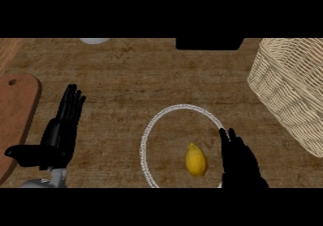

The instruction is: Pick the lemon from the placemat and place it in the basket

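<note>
You've got the lemon (196,160) lying on the placemat (148,132), a round mat with a pale beaded rim, toward its lower right part. Your right hand (240,161) is just beside the lemon on its right, fingers straight and pressed together, pointing up the view, holding nothing; whether it touches the lemon you can't tell. The basket (291,92), pale wicker, sits at the right edge, apart from the mat. Your left hand (61,128) rests open at the left, fingers straight, thumb out to the side. A wooden cutting board (13,119) lies along the left edge of the counter (144,75).
</note>
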